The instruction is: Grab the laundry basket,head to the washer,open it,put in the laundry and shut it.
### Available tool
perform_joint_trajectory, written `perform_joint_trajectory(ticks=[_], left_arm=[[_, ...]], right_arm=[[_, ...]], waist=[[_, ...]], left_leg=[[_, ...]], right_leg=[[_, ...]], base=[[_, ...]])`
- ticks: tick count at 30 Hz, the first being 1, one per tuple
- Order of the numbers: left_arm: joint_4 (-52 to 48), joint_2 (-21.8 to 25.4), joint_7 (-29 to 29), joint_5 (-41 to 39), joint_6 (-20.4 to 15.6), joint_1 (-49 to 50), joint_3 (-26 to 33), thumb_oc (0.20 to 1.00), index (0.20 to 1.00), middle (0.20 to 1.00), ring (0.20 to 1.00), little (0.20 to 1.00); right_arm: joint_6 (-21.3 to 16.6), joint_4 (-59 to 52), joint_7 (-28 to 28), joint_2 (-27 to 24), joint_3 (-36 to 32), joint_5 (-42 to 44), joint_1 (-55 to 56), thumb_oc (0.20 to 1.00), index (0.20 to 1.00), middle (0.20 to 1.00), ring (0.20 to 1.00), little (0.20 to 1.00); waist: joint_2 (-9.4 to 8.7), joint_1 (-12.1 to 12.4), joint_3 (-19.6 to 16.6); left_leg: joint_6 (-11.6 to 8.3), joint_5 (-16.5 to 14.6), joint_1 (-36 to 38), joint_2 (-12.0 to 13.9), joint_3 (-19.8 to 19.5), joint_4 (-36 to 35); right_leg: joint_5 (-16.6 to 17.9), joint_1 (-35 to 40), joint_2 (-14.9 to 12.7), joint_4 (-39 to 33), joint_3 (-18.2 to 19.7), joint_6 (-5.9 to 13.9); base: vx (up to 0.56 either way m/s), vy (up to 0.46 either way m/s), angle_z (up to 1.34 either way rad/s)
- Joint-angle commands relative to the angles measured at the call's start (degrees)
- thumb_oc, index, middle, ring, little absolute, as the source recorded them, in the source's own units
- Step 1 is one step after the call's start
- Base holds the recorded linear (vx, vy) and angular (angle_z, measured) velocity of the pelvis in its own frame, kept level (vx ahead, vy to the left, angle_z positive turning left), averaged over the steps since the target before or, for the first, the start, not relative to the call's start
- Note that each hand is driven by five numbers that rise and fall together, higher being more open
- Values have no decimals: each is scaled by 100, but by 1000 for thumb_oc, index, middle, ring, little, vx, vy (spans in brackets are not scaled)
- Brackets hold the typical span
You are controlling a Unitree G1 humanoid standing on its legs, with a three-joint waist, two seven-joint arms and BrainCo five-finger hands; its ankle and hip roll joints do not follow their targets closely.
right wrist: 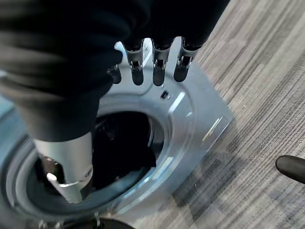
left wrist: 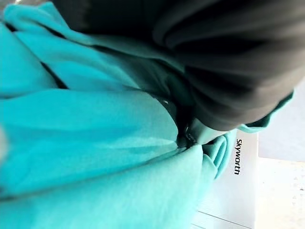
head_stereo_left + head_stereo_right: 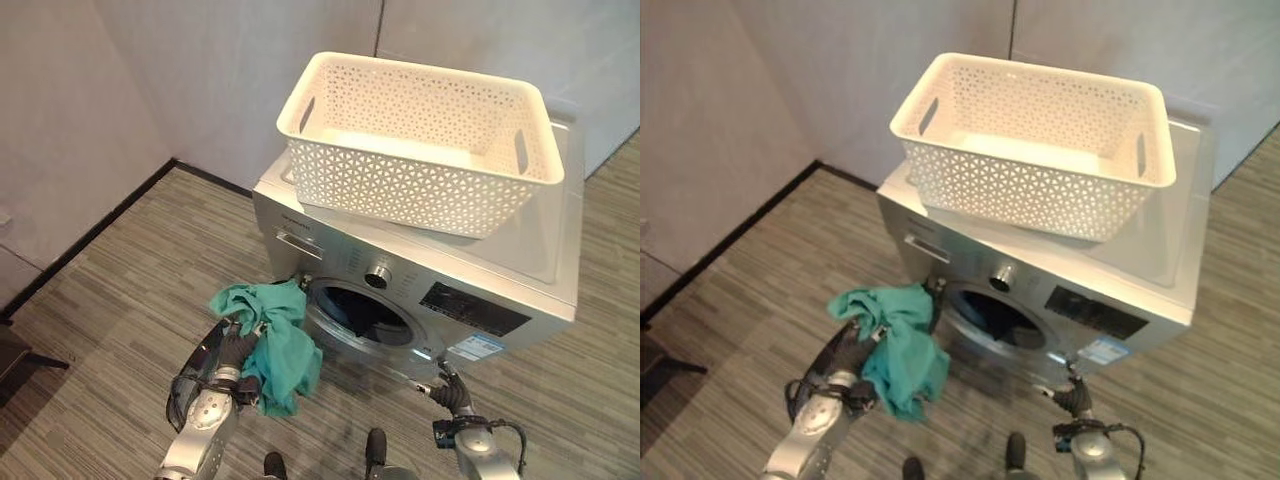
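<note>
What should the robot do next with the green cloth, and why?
Probably carry the cloth sideways and push it into the washer's round opening. The left hand holds it bunched just beside that opening, the basket on top looks empty, and the right hand hangs open by the front.

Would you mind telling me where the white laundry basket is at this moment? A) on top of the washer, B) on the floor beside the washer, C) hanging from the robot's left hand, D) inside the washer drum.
A: the white laundry basket rests on the washer top, while the left hand holds a teal cloth near the open drum.
</note>
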Motion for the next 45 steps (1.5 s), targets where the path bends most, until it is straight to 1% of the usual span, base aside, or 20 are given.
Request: perform_joint_trajectory(ticks=[1,5,6,7,12,13,14,15,16,17,19,21,22,23,25,26,32,39,44,45], left_arm=[[-86,132,-159,-162,-285,-401,-111,200,200,200,200,200],[40,114,-218,-104,-285,-594,-371,200,200,200,200,200],[107,98,-242,-77,-281,-724,-520,200,200,200,200,200],[110,96,-242,-77,-282,-728,-521,200,200,200,200,200],[298,16,-201,-170,-271,-909,-746,200,200,200,200,200],[355,11,-207,-194,-262,-963,-829,200,200,200,200,200],[358,9,-207,-194,-263,-966,-829,200,200,200,200,200],[457,-22,-188,-199,-290,-1096,-964,200,200,200,200,200],[532,-32,-179,-190,-309,-1212,-1029,200,200,200,200,200],[544,-37,-179,-190,-314,-1229,-1029,200,200,200,200,200],[959,-200,-107,-341,-366,-1482,-1141,200,200,200,200,200],[1170,-329,-53,-438,-402,-1584,-1156,200,200,200,200,200],[1463,-514,116,-582,-457,-1846,-1140,200,200,200,200,200],[1479,-522,115,-583,-464,-1863,-1138,200,200,200,200,200],[1832,-725,327,-654,-546,-2373,-1156,200,200,200,200,200],[1844,-731,326,-654,-551,-2387,-1154,200,200,200,200,200],[2173,-861,859,-670,-912,-3537,-845,200,200,200,200,200],[2548,-992,1309,-820,-1142,-4413,-525,200,200,200,200,200],[2701,-1212,1612,-988,-1309,-5021,-393,200,200,200,200,200],[2738,-1311,1727,-1110,-1403,-5300,-351,200,200,200,200,200]], right_arm=[[-263,51,29,-32,-160,260,21,1000,1000,1000,1000,1000],[-290,244,49,-43,-77,322,36,1000,1000,1000,1000,1000],[-299,354,53,-47,-33,377,46,1000,1000,1000,1000,1000],[-301,356,54,-47,-35,377,43,1000,1000,1000,1000,1000],[-321,585,-42,-24,29,638,-109,1000,1000,1000,1000,1000],[-328,590,-65,-42,68,678,-156,1000,1000,1000,1000,1000],[-329,591,-65,-42,67,678,-158,1000,1000,1000,1000,1000],[-342,542,-136,-97,142,663,-285,1000,1000,1000,1000,1000],[-357,506,-182,-115,162,683,-419,1000,1000,1000,1000,1000],[-357,510,-183,-116,157,683,-432,1000,1000,1000,1000,1000],[-385,361,-236,-154,245,749,-650,1000,1000,1000,1000,1000],[-392,272,-272,-161,263,759,-740,1000,1000,1000,1000,1000],[-418,183,-393,-132,290,834,-949,1000,1000,1000,1000,1000],[-417,186,-394,-135,288,835,-961,1000,1000,1000,1000,1000],[-458,118,-583,-76,318,910,-1276,1000,1000,1000,1000,1000],[-457,119,-585,-78,317,909,-1284,1000,1000,1000,1000,1000],[-664,32,-985,-35,224,1021,-1850,1000,1000,1000,1000,1000],[-949,31,-1330,236,294,1258,-2558,1000,1000,1000,1000,1000],[-1161,-173,-1594,508,331,1456,-2980,1000,1000,1000,1000,1000],[-1218,-226,-1668,572,414,1466,-3123,1000,1000,1000,1000,1000]], waist=[[-219,-10,-40],[-287,-44,84],[-308,-56,193],[-307,-58,193],[-292,-55,621],[-258,-55,776],[-256,-56,774],[-241,-79,981],[-222,-88,1115],[-219,-88,1114],[-172,-130,1337],[-156,-141,1381],[-158,-173,1456],[-154,-174,1453],[-154,-223,1549],[-151,-223,1548],[-53,-366,1749],[-83,-425,1905],[-136,-522,2044],[-158,-571,2065]], left_leg=[[309,36,-548,-412,-418,17],[209,207,-715,-304,-525,17],[174,291,-817,-248,-563,22],[173,293,-820,-248,-566,22],[110,539,-1178,-132,-726,110],[95,599,-1319,-81,-754,143],[95,599,-1326,-80,-757,146],[51,537,-1461,-49,-833,242],[49,546,-1596,-26,-839,324],[49,542,-1617,-24,-841,337],[42,565,-1924,52,-811,555],[43,578,-2077,81,-789,627],[35,617,-2281,125,-781,684],[35,617,-2299,126,-782,691],[9,693,-2526,181,-762,691],[9,694,-2538,181,-762,694],[-37,882,-3268,231,-826,632],[-52,887,-4055,284,-952,912],[-52,818,-4592,278,-999,1145],[-49,803,-4783,262,-1019,1175]], right_leg=[[-1277,1190,-91,325,-296,217],[-1444,1159,49,310,-400,92],[-1521,1083,123,363,-449,7],[-1523,1079,124,368,-451,6],[-1705,765,301,573,-576,-183],[-1748,608,346,696,-628,-235],[-1751,601,346,701,-629,-236],[-1909,352,366,948,-592,-291],[-1960,151,374,1132,-587,-323],[-1971,127,372,1154,-587,-325],[-2033,-334,377,1559,-557,-415],[-2048,-542,372,1699,-534,-433],[-2042,-810,375,1855,-510,-452],[-2046,-830,374,1867,-510,-453],[-2041,-1140,376,1999,-491,-466],[-2043,-1153,375,2007,-490,-467],[-2003,-2087,376,2231,-478,-561],[-1995,-2875,393,2540,-449,-586],[-1993,-3399,354,2736,-433,-586],[-1989,-3582,342,2787,-420,-588]], base=[[-66,-130,24],[-111,-132,19],[-108,-105,23],[-139,-111,17],[-170,-104,17],[-161,-82,9],[-177,-111,12],[-163,-81,14],[-164,-81,13],[-158,-27,12],[-175,-23,2],[-164,-26,-5],[-159,-30,-5],[-135,-30,-4],[-97,-22,-6],[-100,-19,-9],[-96,-35,-8],[-50,-46,0],[-5,-7,0],[9,-18,3]])
